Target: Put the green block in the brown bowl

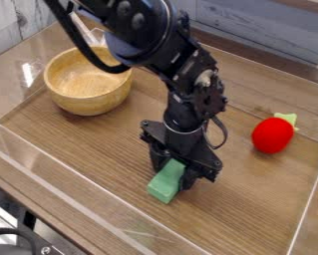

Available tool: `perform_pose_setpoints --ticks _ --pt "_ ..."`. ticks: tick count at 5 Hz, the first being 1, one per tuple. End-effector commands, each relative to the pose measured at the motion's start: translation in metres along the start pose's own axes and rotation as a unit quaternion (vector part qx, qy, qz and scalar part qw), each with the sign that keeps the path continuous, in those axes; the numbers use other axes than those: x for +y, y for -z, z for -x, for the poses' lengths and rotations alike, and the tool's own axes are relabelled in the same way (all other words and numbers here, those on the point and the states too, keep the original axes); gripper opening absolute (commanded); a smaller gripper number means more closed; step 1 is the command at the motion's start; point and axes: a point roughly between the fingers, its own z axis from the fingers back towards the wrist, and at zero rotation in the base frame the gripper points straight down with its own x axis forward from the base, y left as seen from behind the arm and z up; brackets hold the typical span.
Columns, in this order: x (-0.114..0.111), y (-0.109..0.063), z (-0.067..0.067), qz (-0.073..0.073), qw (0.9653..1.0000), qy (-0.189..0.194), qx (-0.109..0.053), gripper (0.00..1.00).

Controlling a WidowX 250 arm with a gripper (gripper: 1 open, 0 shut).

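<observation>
Lying flat under the hand (178, 171), the green block (165, 184) looks plain mint.

Black arm bent low, hand (178, 175) pointing down, fingers closed.

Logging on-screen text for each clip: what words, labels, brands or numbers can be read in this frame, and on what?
None: no readable text, label, brand or number anywhere in this view.
The green block, brown bowl, red toy and wooden table are plain.
The black end effector shows no legible marking.
</observation>
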Motion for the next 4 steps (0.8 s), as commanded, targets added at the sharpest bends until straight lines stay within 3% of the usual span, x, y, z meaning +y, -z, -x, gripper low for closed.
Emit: perform_pose_setpoints --ticks 1,2,3,4 --pt "0.010 -0.026 -0.017 0.000 0.9992 -0.019 -0.034 0.00" --pt "0.025 -0.053 -0.029 -0.010 0.9973 -0.055 -0.048 0.00" --pt "0.059 -0.067 -0.044 -0.023 0.9936 -0.093 -0.059 0.00" --pt "0.094 -0.064 -0.051 -0.027 0.9934 -0.088 -0.069 0.00"
